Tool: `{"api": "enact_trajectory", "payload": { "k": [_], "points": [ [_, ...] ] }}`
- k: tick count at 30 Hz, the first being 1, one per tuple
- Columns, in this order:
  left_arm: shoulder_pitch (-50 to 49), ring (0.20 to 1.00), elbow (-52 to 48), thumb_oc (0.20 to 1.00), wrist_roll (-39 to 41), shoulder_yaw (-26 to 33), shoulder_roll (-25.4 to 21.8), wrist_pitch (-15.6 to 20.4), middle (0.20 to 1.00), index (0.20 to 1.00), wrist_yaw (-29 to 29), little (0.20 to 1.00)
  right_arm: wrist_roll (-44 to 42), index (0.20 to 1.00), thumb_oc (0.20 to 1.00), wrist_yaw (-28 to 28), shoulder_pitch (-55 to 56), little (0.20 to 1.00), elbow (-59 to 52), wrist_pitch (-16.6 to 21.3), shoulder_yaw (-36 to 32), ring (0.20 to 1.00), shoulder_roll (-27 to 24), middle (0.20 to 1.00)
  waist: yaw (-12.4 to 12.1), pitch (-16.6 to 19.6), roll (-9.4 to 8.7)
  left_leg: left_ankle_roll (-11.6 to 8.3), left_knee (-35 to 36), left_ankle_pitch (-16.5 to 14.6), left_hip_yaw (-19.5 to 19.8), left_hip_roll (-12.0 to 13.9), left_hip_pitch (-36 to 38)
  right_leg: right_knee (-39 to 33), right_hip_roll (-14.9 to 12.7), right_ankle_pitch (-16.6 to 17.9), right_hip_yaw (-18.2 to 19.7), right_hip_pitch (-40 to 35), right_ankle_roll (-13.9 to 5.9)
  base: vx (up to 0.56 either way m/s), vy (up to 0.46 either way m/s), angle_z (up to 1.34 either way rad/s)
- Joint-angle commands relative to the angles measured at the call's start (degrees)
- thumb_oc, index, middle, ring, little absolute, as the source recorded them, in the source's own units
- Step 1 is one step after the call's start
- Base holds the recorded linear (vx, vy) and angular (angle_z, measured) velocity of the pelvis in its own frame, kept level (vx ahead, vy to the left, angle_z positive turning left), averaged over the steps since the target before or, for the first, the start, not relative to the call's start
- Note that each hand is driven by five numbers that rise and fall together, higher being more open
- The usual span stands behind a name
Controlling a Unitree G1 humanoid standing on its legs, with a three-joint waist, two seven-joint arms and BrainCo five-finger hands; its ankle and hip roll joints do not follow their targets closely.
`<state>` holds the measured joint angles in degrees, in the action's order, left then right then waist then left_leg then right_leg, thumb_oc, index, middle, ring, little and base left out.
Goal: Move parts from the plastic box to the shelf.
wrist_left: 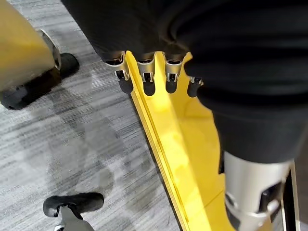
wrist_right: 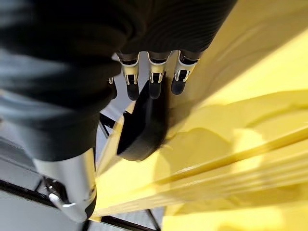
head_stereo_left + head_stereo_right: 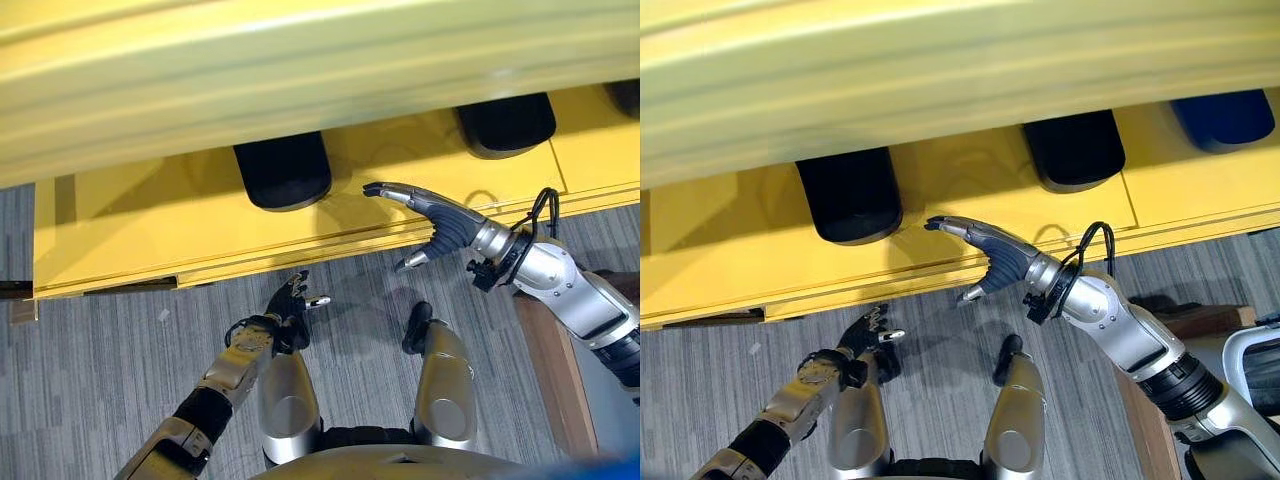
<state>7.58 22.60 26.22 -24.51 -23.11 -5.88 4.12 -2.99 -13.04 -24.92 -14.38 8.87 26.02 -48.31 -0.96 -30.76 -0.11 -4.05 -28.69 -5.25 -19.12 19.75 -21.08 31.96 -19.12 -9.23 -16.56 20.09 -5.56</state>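
Black rounded parts (image 3: 283,170) sit on yellow flat shelf (image 3: 130,235); right hand (image 3: 430,222) open, empty, probably just released. Left hand (image 3: 290,305) relaxed, empty. Next: return to box.

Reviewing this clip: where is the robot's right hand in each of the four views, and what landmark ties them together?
Left eye view: right hand, right of centre, over the yellow shelf's front edge.
Right eye view: centre, same spot.
Left wrist view: I cannot find it.
Right wrist view: its fingertips point at a black part.
Shared landmark: the yellow shelf.
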Motion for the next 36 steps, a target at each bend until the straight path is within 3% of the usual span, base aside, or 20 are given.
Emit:
{"api": "enact_trajectory", "payload": {
  "k": [1,6,8,13,17,21,23,24,27,30,32,36],
  "points": [
    [-1.1,1.0,-2.3,1.0,-1.6,-0.7,-1.1,1.1,1.0,1.0,-0.5,1.0,-3.9,1.0,1.0,2.8,-2.4,1.0,-4.8,-3.3,-2.3,1.0,1.3,1.0,-0.1,1.0,-0.99,0.67,-1.9,-3.1,-2.7,1.8,4.4,-3.2,-1.9,2.5,-0.7,-4.1,-1.44,-0.03,0.102,0.09],
    [-1.9,1.0,-1.0,1.0,-5.3,-1.1,-1.3,1.2,1.0,1.0,-6.7,1.0,-11.2,1.0,1.0,4.9,2.3,1.0,-3.8,-9.3,-5.5,1.0,4.1,1.0,0.9,1.0,-0.69,0.63,-0.6,-2.6,-3.7,1.3,6.3,-5.2,-2.2,3.4,-0.7,-5.7,-1.6,-0.03,0.171,0.03],
    [-2.2,1.0,-1.0,1.0,-5.5,-1.3,-1.8,1.1,1.0,1.0,-8.4,1.0,-12.8,1.0,1.0,6.3,3.8,1.0,-3.1,-9.8,-6.5,1.0,5.4,1.0,1.3,1.0,-0.55,0.79,-0.3,-2.7,-4.2,1.0,7.1,-5.6,-2.5,3.7,-0.6,-6.2,-1.83,-0.04,0.246,-0.03],
    [-2.5,1.0,-0.7,1.0,-9.5,-1.9,-3.6,-1.6,1.0,1.0,-14.7,1.0,-12.4,1.0,1.0,2.2,8.6,1.0,-1.5,-7.6,-8.7,1.0,8.5,1.0,2.2,1.8,-0.37,1.86,-0.5,-4.0,-5.5,-0.2,8.7,-8.1,-4.0,6.3,-0.5,-7.6,-2.94,-0.03,0.256,-0.09],
    [-1.2,1.0,0.7,1.0,-8.6,-2.7,-5.0,-1.2,1.0,1.0,-15.8,1.0,-8.9,1.0,1.0,-1.9,9.9,1.0,-0.7,-5.7,-8.6,1.0,8.4,1.0,2.7,3.1,-0.84,2.98,0.4,-5.2,-6.0,-2.7,9.7,-15.1,-4.7,11.9,0.7,-9.9,-4.33,-0.02,0.217,-0.07],
    [-1.2,1.0,0.7,1.0,-8.5,-2.8,-5.0,-1.2,1.0,1.0,-15.8,1.0,-8.9,1.0,1.0,-1.9,9.9,1.0,-0.7,-5.7,-8.6,1.0,8.4,1.0,2.7,3.1,-0.85,2.99,0.4,-5.2,-6.0,-2.7,9.7,-15.2,-4.7,12.0,0.7,-10.0,-4.35,0.0,0.049,-0.03],
    [-1.9,1.0,1.9,1.0,-10.0,-2.9,-5.1,-1.1,1.0,1.0,-18.8,1.0,-9.2,1.0,1.0,-8.4,12.4,1.0,-1.2,-3.8,-9.6,1.0,7.1,1.0,3.1,6.2,-1.37,4.53,7.7,-5.3,-7.3,-7.9,13.3,-23.0,-5.6,21.1,2.0,-11.0,-6.46,0.02,0.247,0.03],
    [-2.1,1.0,1.9,1.0,-10.3,-3.0,-5.1,-1.5,1.0,1.0,-18.8,1.0,-9.4,1.0,1.0,-9.4,12.4,1.0,-1.0,-3.6,-9.5,1.0,7.1,1.0,3.2,6.5,-1.59,4.85,8.2,-5.6,-7.1,-8.4,13.6,-22.2,-4.8,21.3,2.6,-10.2,-6.45,0.02,0.128,-0.07],
    [-3.4,1.0,2.5,1.0,-10.2,-3.5,-5.3,-1.5,1.0,1.0,-18.3,1.0,-11.4,1.0,1.0,-11.5,12.6,1.0,-0.8,-3.2,-8.7,1.0,6.0,1.0,3.9,7.8,-1.81,6.08,11.7,-4.2,-6.6,-9.6,14.5,-13.4,1.3,15.0,4.1,-7.4,-5.31,0.0,0.024,-0.27],
    [-5.2,1.0,3.1,1.0,-10.0,-2.6,-5.2,-0.9,1.0,1.0,-18.7,1.0,-12.3,1.0,1.0,-12.6,14.9,1.0,-2.1,-2.9,-9.6,1.0,5.0,1.0,4.2,9.3,-1.49,5.62,16.1,-1.5,-4.7,-10.9,15.5,-11.7,6.6,7.7,4.3,-9.2,-3.17,0.05,-0.071,-0.08],
    [-6.5,1.0,3.4,1.0,-9.9,-1.8,-5.0,-0.6,1.0,1.0,-18.9,1.0,-13.2,1.0,1.0,-14.1,16.5,1.0,-2.5,-3.2,-10.2,1.0,4.9,1.0,4.3,10.1,-1.49,4.96,18.8,-0.2,-4.1,-11.6,17.1,-12.8,7.5,6.7,4.0,-10.6,-2.61,0.09,-0.235,0.15],
    [-8.9,1.0,3.5,1.0,-9.4,-0.3,-3.7,-0.5,1.0,1.0,-19.8,1.0,-11.8,1.0,1.0,-13.6,18.1,1.0,-2.0,-6.1,-10.3,1.0,5.4,1.0,3.9,12.3,-1.43,1.44,21.8,3.3,-5.6,-9.8,19.6,-19.2,8.5,4.9,0.8,-15.9,-0.44,0.08,-0.271,0.04]
  ]
}}
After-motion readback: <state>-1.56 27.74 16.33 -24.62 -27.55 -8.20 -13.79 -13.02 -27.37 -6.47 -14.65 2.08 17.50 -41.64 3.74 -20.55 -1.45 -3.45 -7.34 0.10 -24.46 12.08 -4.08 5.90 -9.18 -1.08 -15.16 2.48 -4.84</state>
